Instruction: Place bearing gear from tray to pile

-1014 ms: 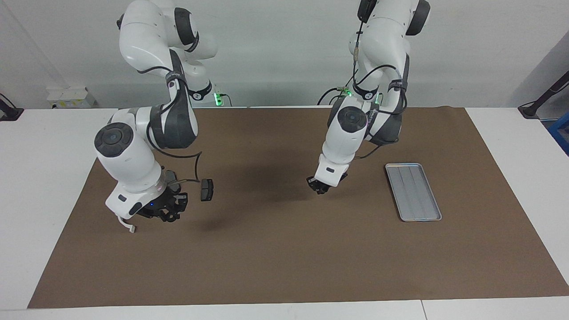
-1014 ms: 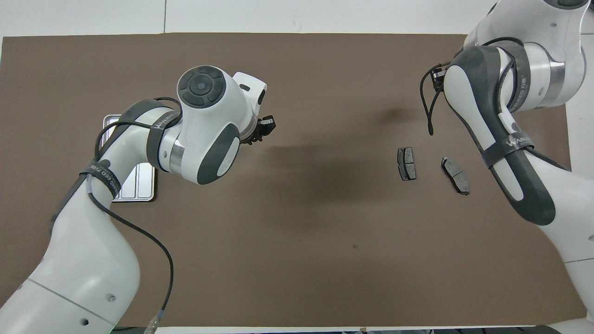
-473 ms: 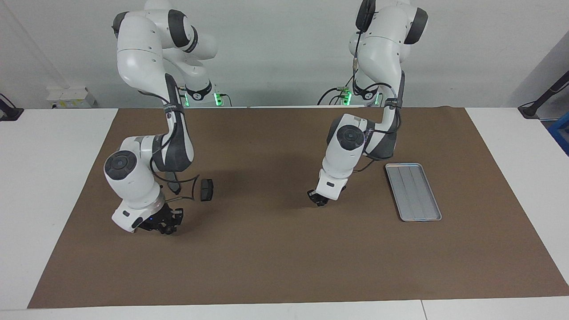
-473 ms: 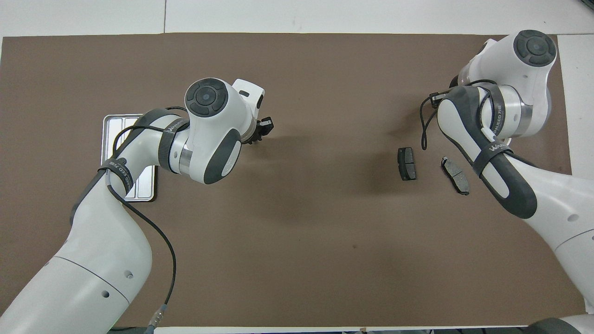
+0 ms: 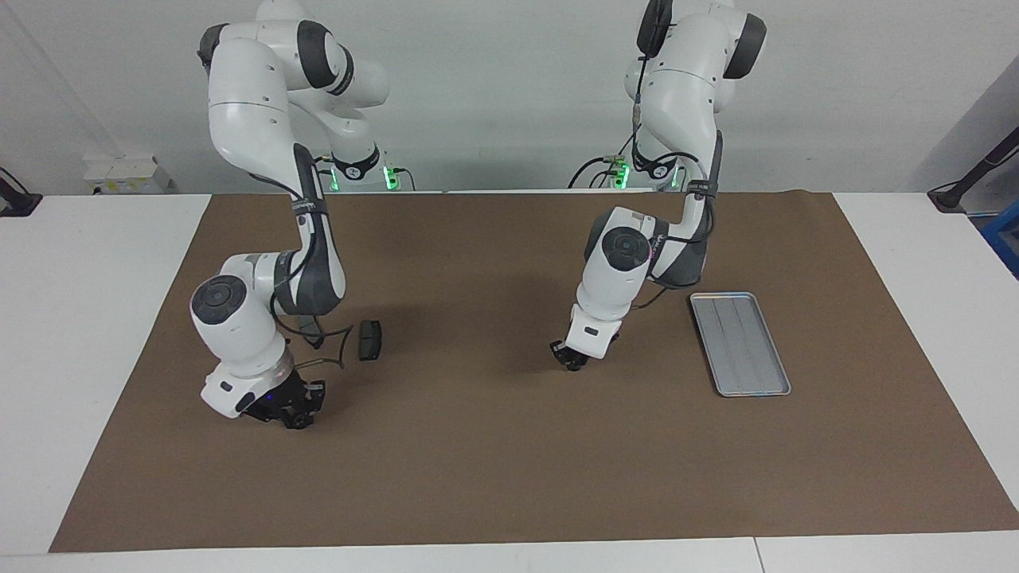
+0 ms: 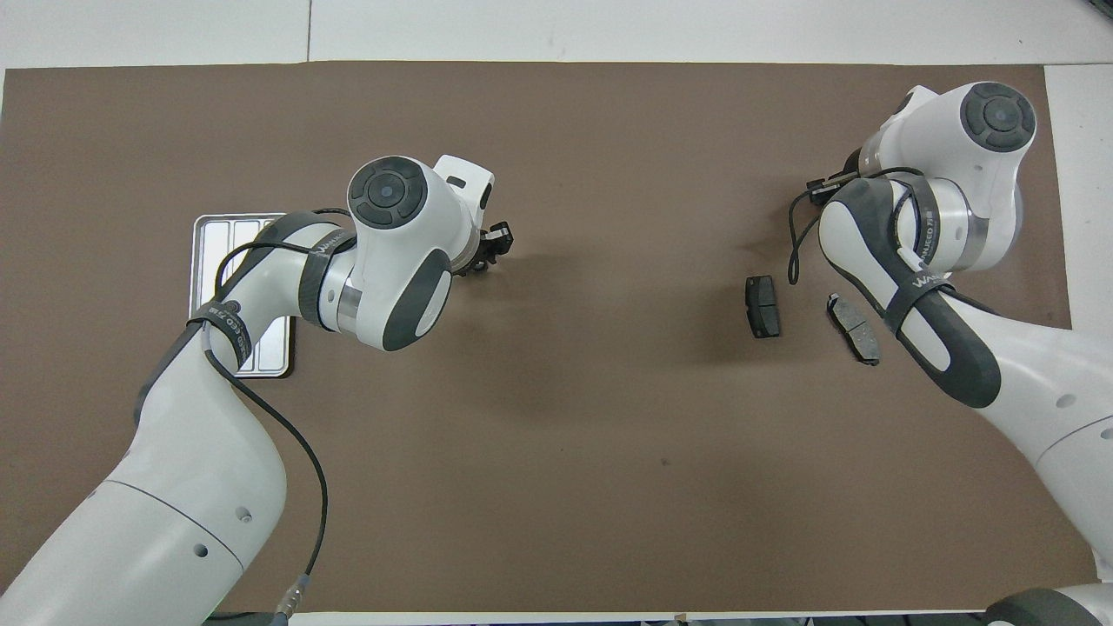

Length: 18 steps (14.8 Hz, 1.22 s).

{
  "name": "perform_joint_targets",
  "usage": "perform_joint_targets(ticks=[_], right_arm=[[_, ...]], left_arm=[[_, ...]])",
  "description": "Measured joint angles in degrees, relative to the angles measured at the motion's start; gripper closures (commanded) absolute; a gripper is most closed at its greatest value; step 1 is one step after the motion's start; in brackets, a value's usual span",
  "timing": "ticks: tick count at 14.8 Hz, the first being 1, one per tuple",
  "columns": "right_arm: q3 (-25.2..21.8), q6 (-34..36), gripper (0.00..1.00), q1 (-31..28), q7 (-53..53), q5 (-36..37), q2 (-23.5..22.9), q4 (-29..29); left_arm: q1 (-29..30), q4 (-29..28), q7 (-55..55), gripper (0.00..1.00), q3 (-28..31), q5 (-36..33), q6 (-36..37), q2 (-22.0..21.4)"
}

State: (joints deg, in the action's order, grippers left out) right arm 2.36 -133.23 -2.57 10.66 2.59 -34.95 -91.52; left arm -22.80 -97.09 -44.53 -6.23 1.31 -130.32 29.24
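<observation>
The silver ridged tray [image 5: 740,342] lies toward the left arm's end of the mat, and nothing shows on it. The left arm partly covers it in the overhead view [image 6: 209,228]. My left gripper [image 5: 570,360] hangs low over the bare mat near the middle, beside the tray. It also shows in the overhead view [image 6: 497,239]. I cannot make out a bearing gear. Two dark brake pads [image 6: 763,306] [image 6: 854,328] lie toward the right arm's end. My right gripper [image 5: 291,415] is low over the mat beside them. The white bracket is hidden.
The brown mat [image 5: 509,477] covers most of the white table. One brake pad [image 5: 368,340] shows in the facing view beside the right arm's wrist. The other is partly hidden there by the arm.
The right arm has swung down and carried its gripper lower, a little nearer to the robots. The left gripper has sunk a little toward the mat. The pads and tray have not moved.
</observation>
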Motion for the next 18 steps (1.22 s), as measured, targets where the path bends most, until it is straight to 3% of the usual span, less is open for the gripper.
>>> perform_joint_targets(ticks=[2,5,9,14,18], right_arm=[[0.15,1.96,0.0,0.19,-0.61,0.0,0.18,0.23],[0.8,12.98,0.0,3.42,-8.54,-0.02,2.44,3.99],[1.52,27.33,0.0,16.76,-34.8,-0.23,5.58,12.5],[1.58,27.28,0.0,33.01,-59.8,-0.21,3.55,15.12],[1.16,26.97,0.0,39.09,-67.71,-0.08,-5.35,24.94]], left_arm=[[0.25,0.23,-0.07,0.0,1.39,-0.1,2.81,-1.78],[6.39,0.58,5.16,0.0,3.76,-0.6,12.35,-9.85],[20.61,0.75,24.26,0.0,4.19,-0.6,24.81,-20.6],[23.74,0.72,31.57,0.0,3.86,-0.6,34.75,-27.5],[23.84,0.1,33.28,0.0,3.78,-0.6,36.15,-28.85]])
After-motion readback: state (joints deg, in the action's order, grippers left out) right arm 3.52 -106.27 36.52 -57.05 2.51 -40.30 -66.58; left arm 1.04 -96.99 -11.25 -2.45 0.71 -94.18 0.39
